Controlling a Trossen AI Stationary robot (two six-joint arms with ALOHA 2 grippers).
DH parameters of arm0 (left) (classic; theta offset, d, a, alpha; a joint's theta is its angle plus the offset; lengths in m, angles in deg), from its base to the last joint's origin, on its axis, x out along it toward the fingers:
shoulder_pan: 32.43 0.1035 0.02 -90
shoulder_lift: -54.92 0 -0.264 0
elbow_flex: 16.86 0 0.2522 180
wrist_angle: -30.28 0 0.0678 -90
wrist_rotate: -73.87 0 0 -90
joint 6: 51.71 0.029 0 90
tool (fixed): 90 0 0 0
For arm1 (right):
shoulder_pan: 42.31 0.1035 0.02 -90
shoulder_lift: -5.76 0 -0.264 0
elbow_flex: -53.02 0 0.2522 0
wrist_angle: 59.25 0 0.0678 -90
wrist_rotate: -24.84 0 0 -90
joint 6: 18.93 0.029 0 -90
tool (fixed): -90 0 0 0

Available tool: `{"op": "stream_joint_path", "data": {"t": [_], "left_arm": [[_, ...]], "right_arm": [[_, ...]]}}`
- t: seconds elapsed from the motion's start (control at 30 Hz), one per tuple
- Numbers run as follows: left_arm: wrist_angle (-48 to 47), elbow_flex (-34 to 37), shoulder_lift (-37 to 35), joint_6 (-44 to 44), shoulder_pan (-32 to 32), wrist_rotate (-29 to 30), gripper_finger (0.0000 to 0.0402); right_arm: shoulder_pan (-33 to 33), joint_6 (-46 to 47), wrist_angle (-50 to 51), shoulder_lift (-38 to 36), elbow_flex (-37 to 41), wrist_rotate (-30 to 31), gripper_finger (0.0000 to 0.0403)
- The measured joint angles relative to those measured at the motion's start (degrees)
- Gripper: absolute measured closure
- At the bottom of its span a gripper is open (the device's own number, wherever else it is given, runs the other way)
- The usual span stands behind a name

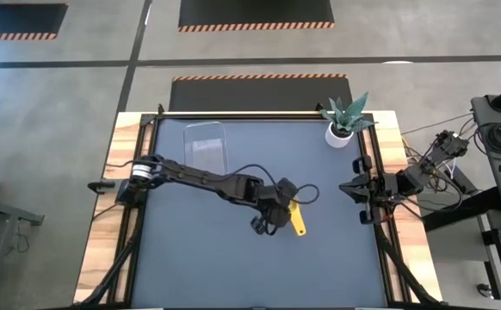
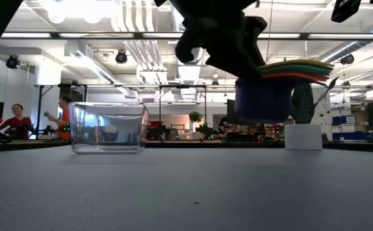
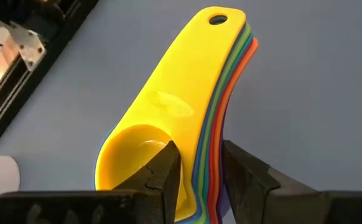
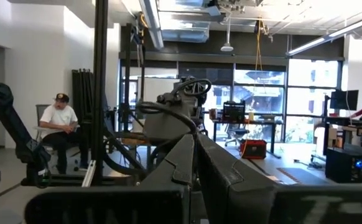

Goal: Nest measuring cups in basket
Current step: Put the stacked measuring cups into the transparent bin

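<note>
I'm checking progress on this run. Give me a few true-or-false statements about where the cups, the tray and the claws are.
1. The left claw grips the nested stack of coloured plastic measuring cups. True.
2. The stack rests on the dark table. False: the low view shows it held above the table.
3. The clear rectangular plastic basket holds cups. False: none visible in it.
4. The right claw is shut at the table's right edge. True.

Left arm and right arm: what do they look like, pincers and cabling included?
Both are dark, jointed arms. The left arm trails a thin black cable looping near its wrist; its left pincer has two blocky black fingers. The right pincer is equally dark, with loose wiring behind its base.
</note>
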Motion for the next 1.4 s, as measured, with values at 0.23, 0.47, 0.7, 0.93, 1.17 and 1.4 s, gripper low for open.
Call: {"op": "stream_joint_path", "data": {"t": [0.23, 0.47, 0.7, 0.93, 1.17, 1.4], "left_arm": [[-1.3, 0.4, -2.5, -1.7, 0.7, -0.1, 0.0312], [-2.6, 2.1, -4.8, -3.4, 1.8, 0.0, 0.0317], [-1.4, 8.0, -10.3, -4.2, 3.3, 6.5, 0.0318], [0.0, 15.3, -18.8, -4.9, 5.2, 8.1, 0.0318], [2.7, 24.6, -27.3, -5.6, 7.8, 13.7, 0.0318], [3.2, 32.8, -35.7, -8.5, 11.0, 20.0, 0.0318]], "right_arm": [[0.0, 0.3, 0.1, 0.0, 0.0, 0.0, 0.0394], [0.0, 0.5, 0.3, 0.0, 0.0, 0.0, 0.0394], [0.0, 0.5, 0.3, 0.0, 0.0, 0.0, 0.0394], [0.0, 0.5, 0.3, 0.0, 0.0, 0.0, 0.0394], [0.0, 0.5, 0.3, 0.0, 0.0, 0.0, 0.0394], [0.0, 0.4, 0.3, 0.0, 0.0, 0.5, 0.0394]]}}
